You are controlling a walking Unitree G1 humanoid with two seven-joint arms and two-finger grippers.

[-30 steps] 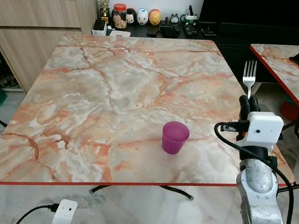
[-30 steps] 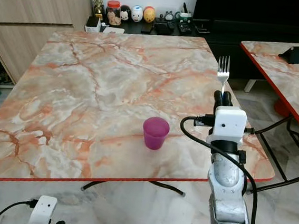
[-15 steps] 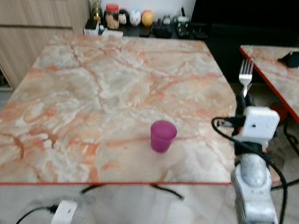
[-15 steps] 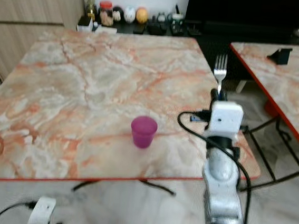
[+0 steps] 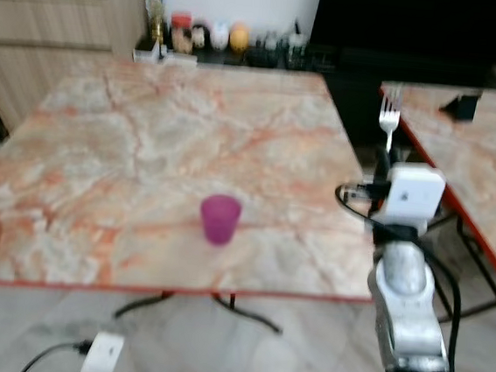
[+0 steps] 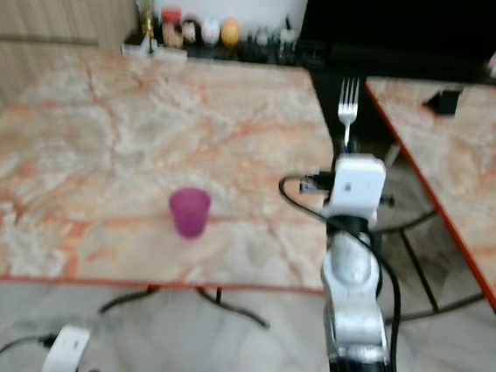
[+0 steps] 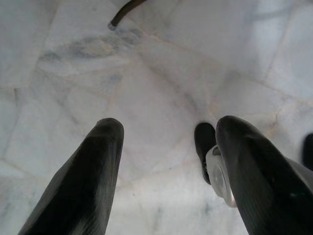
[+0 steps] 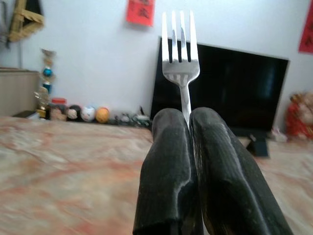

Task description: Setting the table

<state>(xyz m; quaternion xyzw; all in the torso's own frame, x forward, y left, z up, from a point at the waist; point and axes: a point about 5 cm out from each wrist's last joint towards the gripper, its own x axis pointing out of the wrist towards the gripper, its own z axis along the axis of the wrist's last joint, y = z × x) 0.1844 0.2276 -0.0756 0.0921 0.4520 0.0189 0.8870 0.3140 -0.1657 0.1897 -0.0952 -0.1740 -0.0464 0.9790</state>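
Observation:
My right gripper (image 8: 188, 127) is shut on a silver fork (image 8: 180, 49), tines pointing up. In the head views the fork (image 5: 388, 120) stands above the right arm's white wrist camera (image 5: 410, 193), just off the right edge of the marble table (image 5: 140, 123). A purple cup (image 5: 219, 218) stands upright near the table's front edge, well to the left of the fork. My left gripper (image 7: 166, 147) hangs low by the floor with its fingers (image 7: 93, 171) wide apart and nothing between them.
A second marble table (image 5: 480, 147) with a red rim stands to the right, a narrow gap between the two. A wooden cabinet (image 5: 52, 26) is at the back left. Jars and small figurines (image 5: 210, 35) line a low black shelf beside a dark TV (image 8: 220, 83).
The whole picture has shifted left and back, so the camera has moved; the views are blurred. The fork stays upright in the right gripper. The cup has not moved on the table.

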